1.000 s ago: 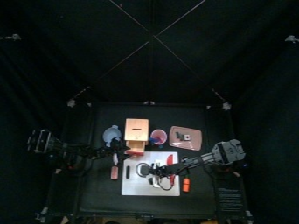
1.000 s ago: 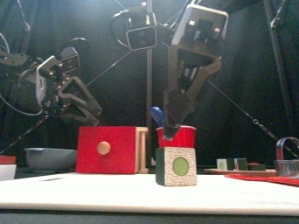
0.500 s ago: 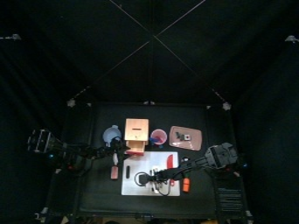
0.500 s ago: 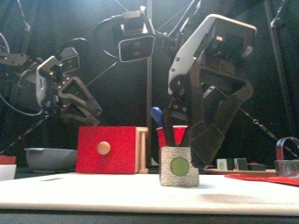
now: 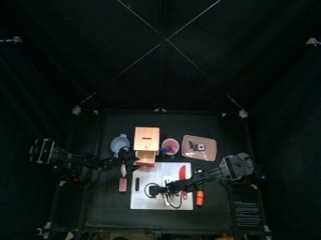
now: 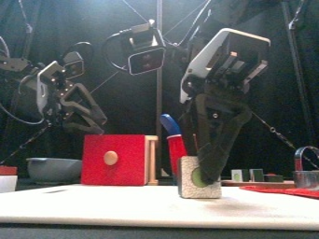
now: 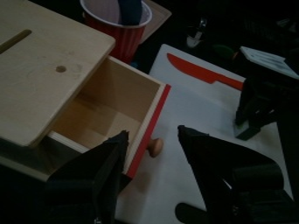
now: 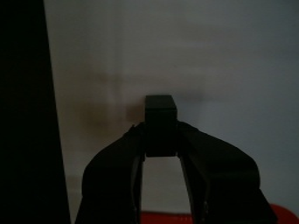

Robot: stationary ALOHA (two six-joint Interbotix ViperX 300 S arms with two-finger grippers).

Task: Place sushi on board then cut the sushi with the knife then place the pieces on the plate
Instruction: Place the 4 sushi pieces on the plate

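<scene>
A sushi piece (image 6: pixel 189 177), pale with a green centre, stands upright on the white board (image 5: pixel 160 199). My right gripper (image 6: pixel 203 185) has come down over it and is shut on it. In the right wrist view the piece shows as a dark block (image 8: pixel 162 107) between the jaw tips (image 8: pixel 162 122). A red knife (image 7: pixel 205 74) lies flat on the board. The red cup (image 6: pixel 177 147) holds the blue knife (image 6: pixel 166 125) behind the sushi. The pink plate (image 5: pixel 198 146) lies at the back right. My left gripper (image 7: pixel 152 136) hovers open over the box's pulled-out drawer.
The wooden box (image 5: pixel 148 142) with its red drawer front (image 6: pixel 112 159) stands behind the board, and its drawer (image 7: pixel 111 101) is open with nothing in it. A blue-grey bowl (image 6: pixel 52 169) sits to the left. A small red thing (image 5: pixel 123 184) lies left of the board.
My right gripper dropped from above the sushi piece down around it and closed on it. The sushi shifted slightly right. The left arm stayed put.
</scene>
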